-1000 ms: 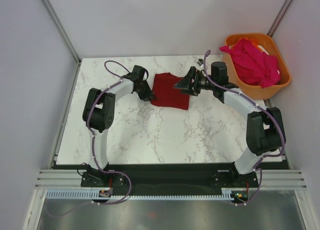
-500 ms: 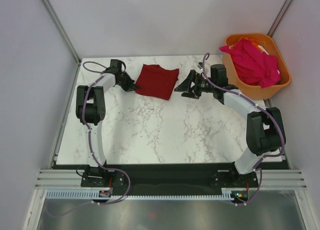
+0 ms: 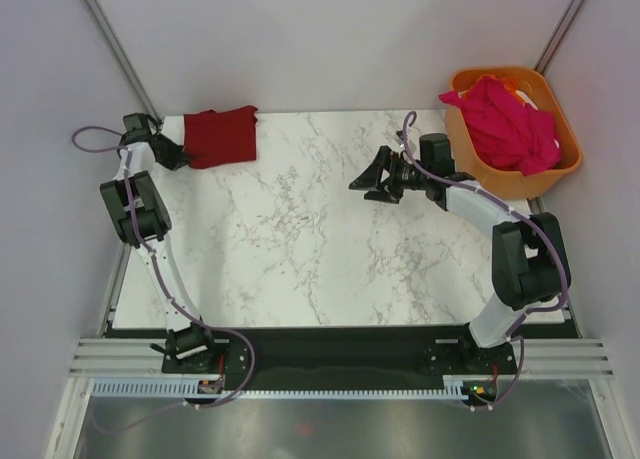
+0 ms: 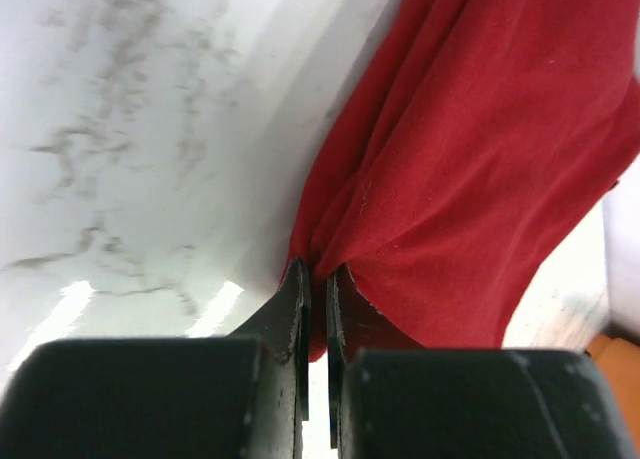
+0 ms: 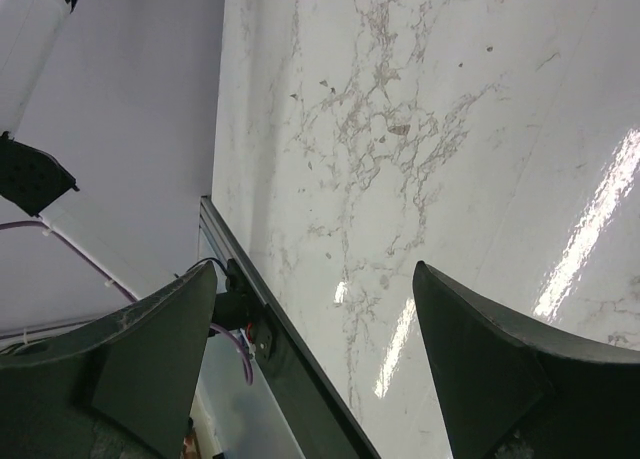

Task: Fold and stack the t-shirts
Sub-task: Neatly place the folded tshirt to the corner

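Observation:
The folded dark crimson t-shirt (image 3: pixel 221 136) lies at the far left corner of the marble table. My left gripper (image 3: pixel 177 155) is shut on its left edge; in the left wrist view the red cloth (image 4: pixel 480 169) is pinched between the closed fingers at the gripper (image 4: pixel 317 275). The magenta pink t-shirt (image 3: pixel 512 124) lies bunched in the orange tub (image 3: pixel 560 166) at the far right. My right gripper (image 3: pixel 366 178) is open and empty above the table's far middle, left of the tub; the right wrist view shows only bare marble at the gripper (image 5: pixel 315 279).
Grey walls and metal corner posts close the table on the left, back and right. The table's near edge with a black rail and a purple cable (image 5: pixel 235 339) shows in the right wrist view.
My left gripper has dragged the crimson t-shirt from the table's far middle to the far left corner. My right gripper has let go of it and stayed near the middle, open.

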### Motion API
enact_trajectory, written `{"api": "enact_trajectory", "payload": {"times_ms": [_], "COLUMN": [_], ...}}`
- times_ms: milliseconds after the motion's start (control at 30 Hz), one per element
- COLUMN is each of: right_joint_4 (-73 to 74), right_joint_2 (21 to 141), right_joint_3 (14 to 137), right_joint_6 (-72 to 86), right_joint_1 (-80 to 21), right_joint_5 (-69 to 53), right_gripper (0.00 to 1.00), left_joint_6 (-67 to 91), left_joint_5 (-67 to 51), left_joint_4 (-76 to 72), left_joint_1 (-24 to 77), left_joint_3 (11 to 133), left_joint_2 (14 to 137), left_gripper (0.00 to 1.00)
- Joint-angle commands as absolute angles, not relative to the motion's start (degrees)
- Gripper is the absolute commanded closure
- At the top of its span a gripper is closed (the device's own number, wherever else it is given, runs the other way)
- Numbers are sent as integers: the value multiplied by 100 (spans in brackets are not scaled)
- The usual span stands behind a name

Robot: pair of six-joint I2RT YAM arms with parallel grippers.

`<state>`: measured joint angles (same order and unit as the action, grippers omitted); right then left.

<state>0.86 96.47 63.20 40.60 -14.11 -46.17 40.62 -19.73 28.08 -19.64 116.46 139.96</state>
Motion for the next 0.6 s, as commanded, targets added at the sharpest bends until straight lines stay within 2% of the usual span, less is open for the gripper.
{"api": "enact_trajectory", "payload": {"times_ms": [0, 267, 333, 467, 533, 567], "right_joint_4": [-18, -18, -18, -26, -18, -18], "right_joint_2": [9677, 9703, 9677, 9694, 9677, 9651], "right_joint_3": [6328, 6390, 6381, 6381, 6390, 6390], "right_joint_6": [3929, 3938, 3920, 3867, 3850, 3832], "right_joint_1": [-1468, -1582, -1626, -1679, -1687, -1687], "right_joint_5": [-4641, -4702, -4685, -4685, -4658, -4641], "right_gripper": [12, 12, 12, 12, 11, 11], "left_joint_6": [3516, 3437, 3498, 3551, 3559, 3551], "left_joint_5": [-1653, -1258, -1081, -624, -484, -414], "left_joint_4": [3102, 3629, 3683, 3727, 3718, 3726], "left_joint_1": [-2196, -2759, -2874, -2909, -2909, -2909], "left_joint_3": [12085, 13165, 13280, 13245, 13167, 13149], "left_joint_2": [14019, 14335, 14283, 13931, 13564, 13405], "left_gripper": [98, 98, 90, 53, 13, 0]}}
